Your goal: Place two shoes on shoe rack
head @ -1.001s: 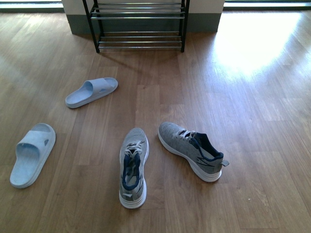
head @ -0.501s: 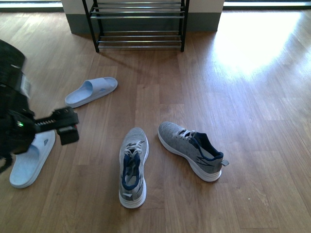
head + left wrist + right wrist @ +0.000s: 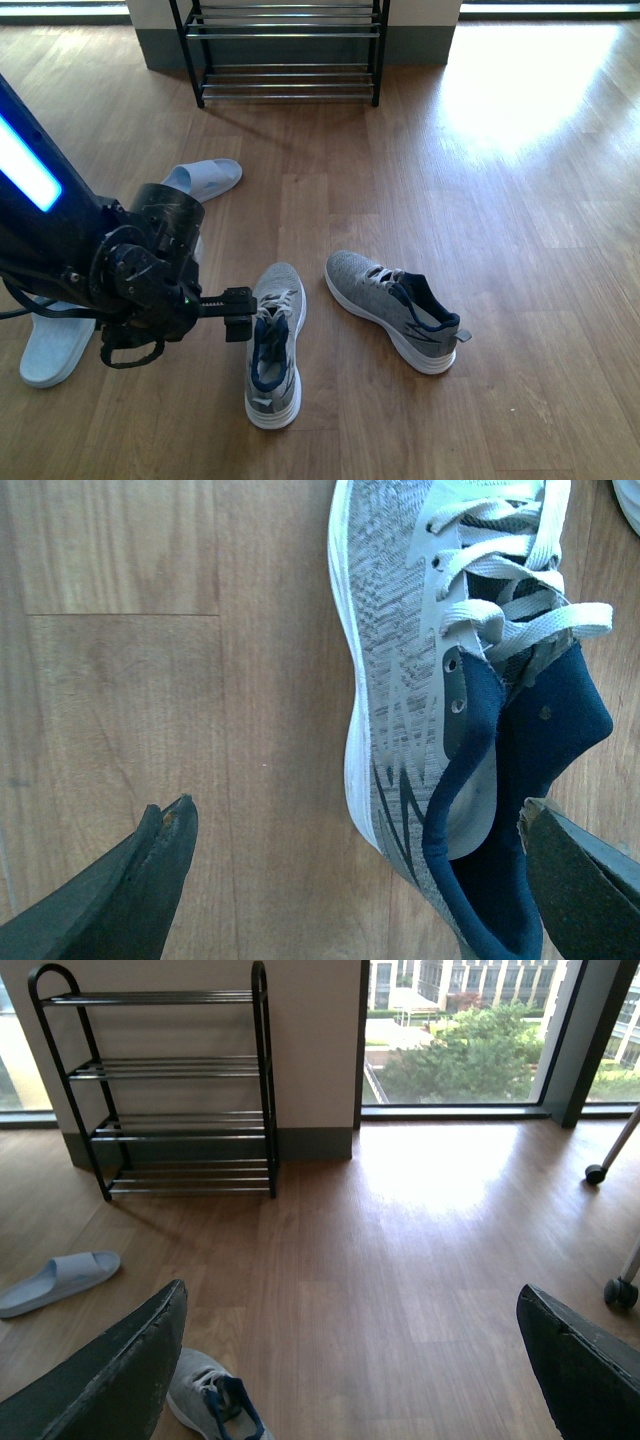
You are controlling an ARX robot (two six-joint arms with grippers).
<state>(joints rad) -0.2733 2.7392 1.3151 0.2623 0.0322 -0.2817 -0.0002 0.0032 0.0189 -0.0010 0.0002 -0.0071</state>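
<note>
Two grey sneakers lie on the wood floor [image 3: 520,250], well short of the rack [image 3: 285,50]. The near sneaker [image 3: 273,345] points its toe at the rack. The right sneaker [image 3: 392,308] lies just beside it, turned aslant. Two pale blue slides lie further left, the far slide [image 3: 210,177] and the near slide [image 3: 45,355]. The one rack stands against the wall, and the right wrist view shows four tiers of bars.

The left claw [image 3: 238,313] hangs beside the near sneaker's laces, spread wide and gripping nothing. In its wrist view one finger [image 3: 150,880] is over floor and the other [image 3: 585,880] is beyond the navy collar. Whether either touches the shoe cannot be told. The right claw [image 3: 352,1290] is likewise spread wide and empty, facing the rack.

The left arm [image 3: 90,260] covers the far part of the near slide and the far slide's heel. The front view cuts off the rack's top. The left wrist view cuts off the sneaker's toe and heel. The right wrist view shows only one slide and part of one sneaker, cut by the edge.
</note>
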